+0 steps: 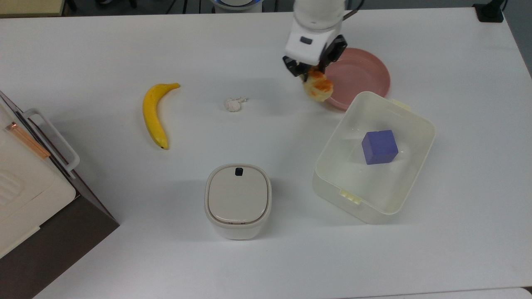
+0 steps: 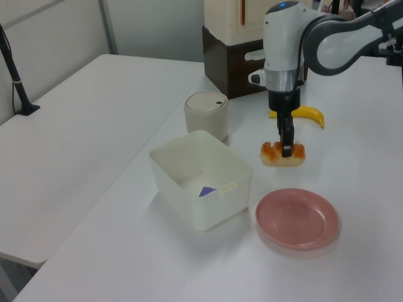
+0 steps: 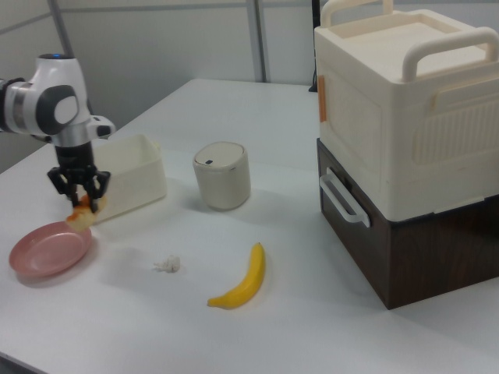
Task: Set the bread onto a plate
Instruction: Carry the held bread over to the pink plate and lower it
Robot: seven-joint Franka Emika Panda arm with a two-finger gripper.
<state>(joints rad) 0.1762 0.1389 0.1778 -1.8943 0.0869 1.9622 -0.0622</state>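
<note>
Bread: pale-tan bun, orange-brown glazed top, suspended clear of the desk at the plate's edge. Plate: round, pink, raised rim, flat on the desk.

Glazed glossy bread; smooth pink plate; translucent plastic tub
</note>
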